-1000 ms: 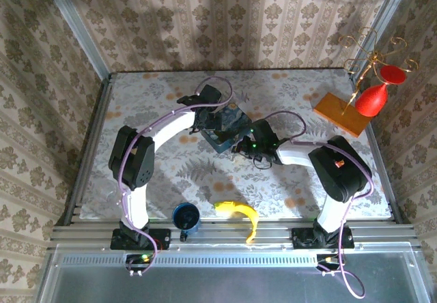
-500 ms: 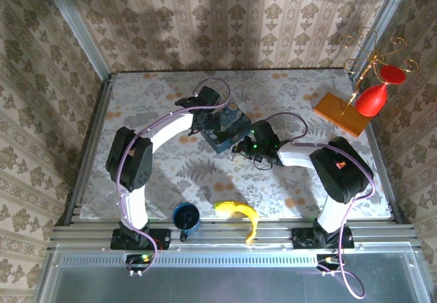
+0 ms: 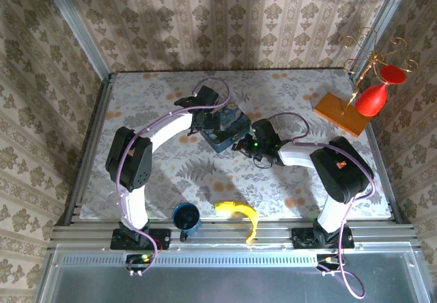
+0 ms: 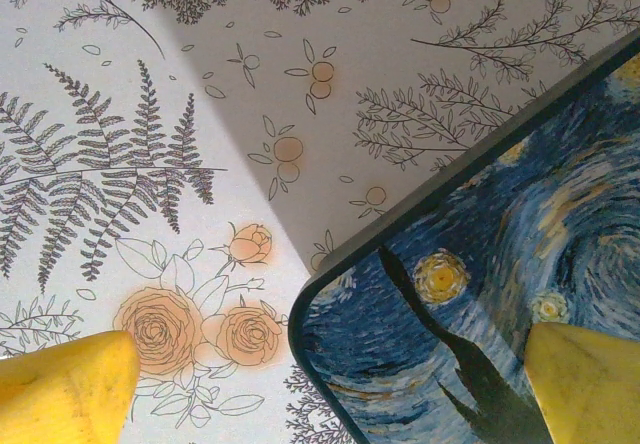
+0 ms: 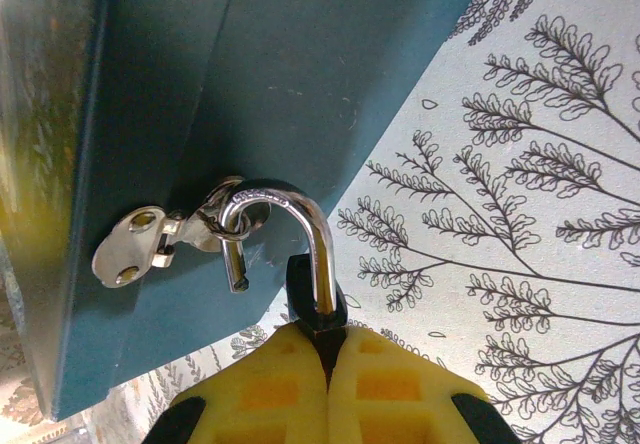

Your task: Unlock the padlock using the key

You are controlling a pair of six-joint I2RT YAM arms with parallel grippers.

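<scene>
The padlock (image 5: 306, 286) is a small black body with a steel shackle (image 5: 305, 224). The shackle's short end hangs free, and its bend is hooked through the ring of the hasp (image 5: 150, 246) on the side of the blue night-sky tin (image 3: 229, 127). My right gripper (image 5: 328, 339) is shut on the padlock's body, at the tin's near right side (image 3: 242, 144). My left gripper (image 4: 325, 389) is open and straddles a corner of the tin's lid (image 4: 480, 294). One yellow fingertip (image 4: 70, 384) is over the tablecloth, the other over the lid. The key is hidden.
A yellow banana (image 3: 239, 214) and a dark blue mug (image 3: 186, 216) lie near the front edge. At the back right, a red glass ornament (image 3: 372, 98) stands on a wooden board (image 3: 338, 114) with a gold wire stand. Wallpapered walls enclose the table.
The right wrist has stayed in place with the padlock. The left arm stays where it was.
</scene>
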